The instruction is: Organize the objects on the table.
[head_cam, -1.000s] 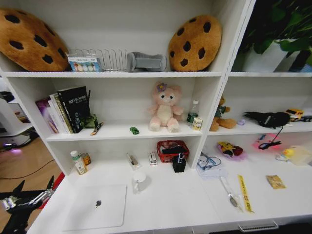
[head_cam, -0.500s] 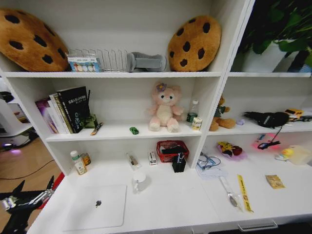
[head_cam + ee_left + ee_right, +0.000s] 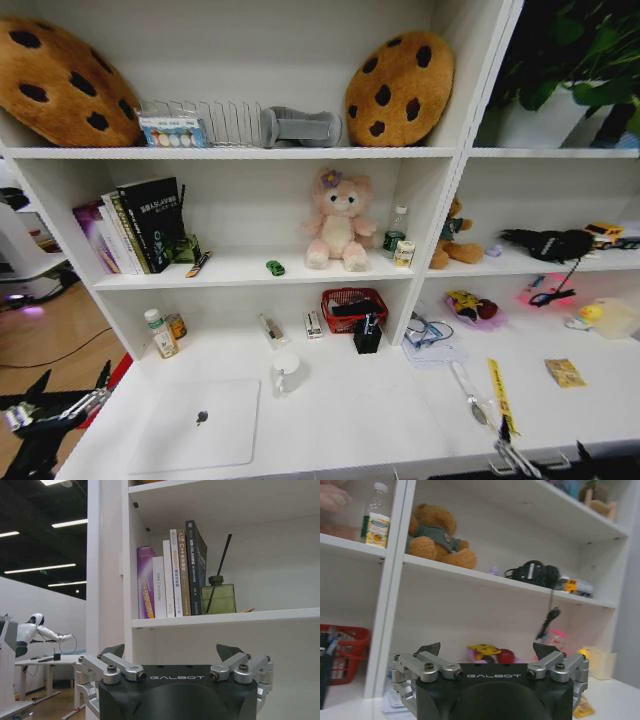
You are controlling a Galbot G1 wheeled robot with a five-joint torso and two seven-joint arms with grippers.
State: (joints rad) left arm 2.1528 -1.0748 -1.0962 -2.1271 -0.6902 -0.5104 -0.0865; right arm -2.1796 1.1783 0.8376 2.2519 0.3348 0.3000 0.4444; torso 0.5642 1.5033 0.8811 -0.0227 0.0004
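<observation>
Since a second ago the right gripper (image 3: 520, 458) has risen at the table (image 3: 350, 420) edge, jaws wide. Left of it lies the closed laptop (image 3: 200, 425): heavy, stiff, slippery; I'd grip an edge.

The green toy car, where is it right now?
In the head view, the green toy car sits on the middle shelf above the table, left of the pink plush bunny and right of the row of books.
</observation>
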